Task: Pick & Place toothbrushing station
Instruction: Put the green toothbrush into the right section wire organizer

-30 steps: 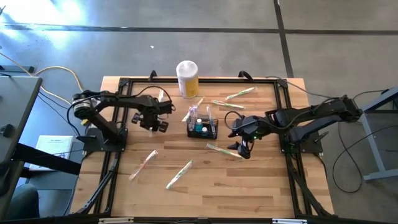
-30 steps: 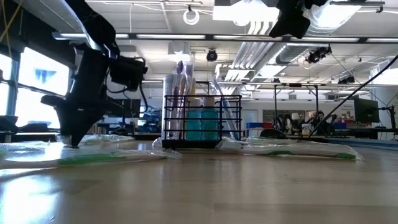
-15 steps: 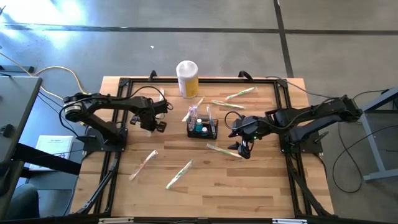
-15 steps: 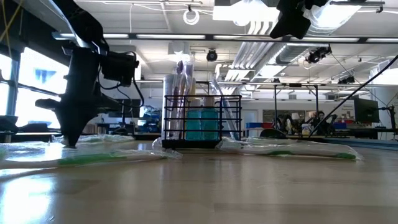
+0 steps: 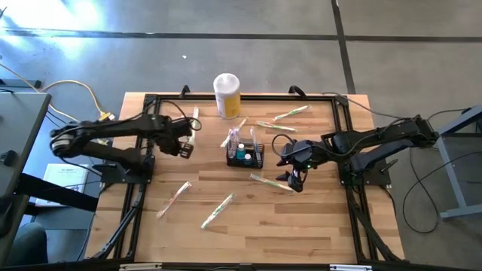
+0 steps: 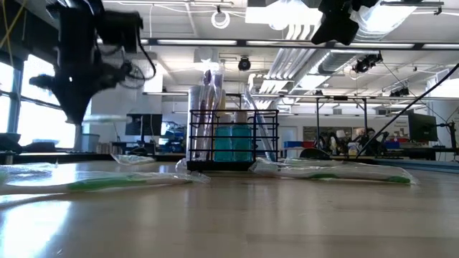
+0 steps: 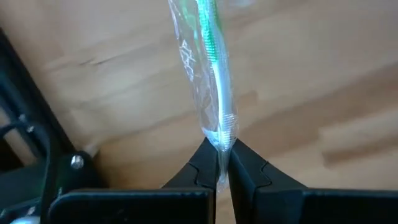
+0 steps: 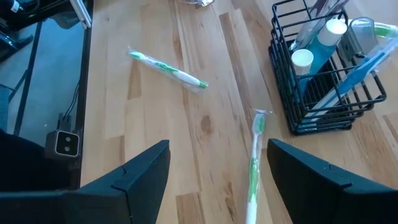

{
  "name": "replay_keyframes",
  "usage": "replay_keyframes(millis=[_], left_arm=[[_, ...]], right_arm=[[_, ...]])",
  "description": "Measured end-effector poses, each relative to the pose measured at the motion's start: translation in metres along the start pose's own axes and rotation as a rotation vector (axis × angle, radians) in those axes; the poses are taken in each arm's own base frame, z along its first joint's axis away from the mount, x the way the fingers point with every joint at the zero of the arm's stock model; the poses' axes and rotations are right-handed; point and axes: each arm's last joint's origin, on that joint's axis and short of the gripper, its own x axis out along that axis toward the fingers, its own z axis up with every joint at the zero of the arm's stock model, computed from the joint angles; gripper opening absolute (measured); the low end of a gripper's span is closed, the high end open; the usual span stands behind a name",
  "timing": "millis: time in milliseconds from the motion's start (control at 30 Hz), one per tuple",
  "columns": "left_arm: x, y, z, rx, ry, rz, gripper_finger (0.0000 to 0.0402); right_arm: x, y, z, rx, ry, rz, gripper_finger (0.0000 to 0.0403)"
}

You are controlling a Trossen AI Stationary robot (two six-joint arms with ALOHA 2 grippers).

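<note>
The toothbrushing station, a small black wire basket (image 5: 245, 154) (image 6: 233, 136) (image 8: 323, 81) holding brushes and a blue bottle, stands on its base at mid-table. My left gripper (image 5: 186, 141) (image 6: 73, 107) (image 7: 219, 163) hangs above the table to the basket's left, pointing down and shut on a green-and-white toothbrush in a clear wrapper (image 7: 211, 74) (image 5: 195, 119). My right gripper (image 5: 292, 181) (image 8: 217, 186) hovers open to the basket's right. Another wrapped toothbrush (image 8: 254, 168) (image 5: 269, 181) lies flat on the table below its fingers. My left gripper pinches one end of the wrapped toothbrush (image 7: 221, 140) between its two fingertips (image 7: 206, 158), coming from above and pointing down. The brush sticks out past the fingertips and runs out of the wrist view. Whether its other end is clear of the table, I cannot tell.
A yellow-and-white canister (image 5: 227, 94) stands at the far edge. Wrapped toothbrushes lie loose on the wood: two near the front left (image 5: 174, 199) (image 5: 218, 210), two at the far right (image 5: 290, 114) (image 5: 275, 126), one by the basket (image 5: 233, 134). A black frame (image 5: 147, 102) borders the table.
My left gripper has risen from the table surface, where its fingertips stood a second ago, and now hangs well above it with the wrapped toothbrush between its fingers. The left gripper has barely moved sideways.
</note>
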Motion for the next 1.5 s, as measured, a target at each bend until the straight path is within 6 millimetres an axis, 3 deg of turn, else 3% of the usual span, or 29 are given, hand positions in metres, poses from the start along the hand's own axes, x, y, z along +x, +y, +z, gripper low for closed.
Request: replay_keyframes(millis=[167,367,533,667,867,1100,1300,1500], left_arm=[[-0.054,0.003,-0.018,0.013,-0.112,-0.144,0.0007],[-0.124,0.002,-0.039,0.132,-0.385,-0.37,0.0007],[-0.173,-0.01,-0.05,0.248,-0.655,-0.502,0.0007],[-0.199,-0.035,-0.059,0.451,-0.858,-0.537,0.0007],[-0.213,-0.092,-0.082,0.905,-1.089,-0.357,0.001],[-0.221,-0.149,-0.092,1.194,-1.188,-0.068,0.0011],[-0.234,-0.167,-0.103,1.426,-1.189,0.088,0.0012],[-0.236,-0.174,-0.116,1.616,-1.232,0.275,0.0013]], right_arm=[[0.0,0.0,0.001,-0.007,-0.013,-0.01,0.026],[0.0,0.0,0.003,-0.043,-0.037,-0.026,0.026],[0.0,-0.003,0.005,-0.035,-0.05,-0.039,0.026],[0.0,-0.003,0.005,-0.036,-0.051,-0.019,0.026],[0.0,-0.003,0.004,-0.039,-0.033,-0.026,0.026],[0.001,-0.003,0.003,0.035,-0.02,-0.002,0.026],[0.008,-0.001,0.006,0.042,-0.035,0.006,0.026],[0.008,0.002,0.013,0.02,-0.111,0.044,0.026]])
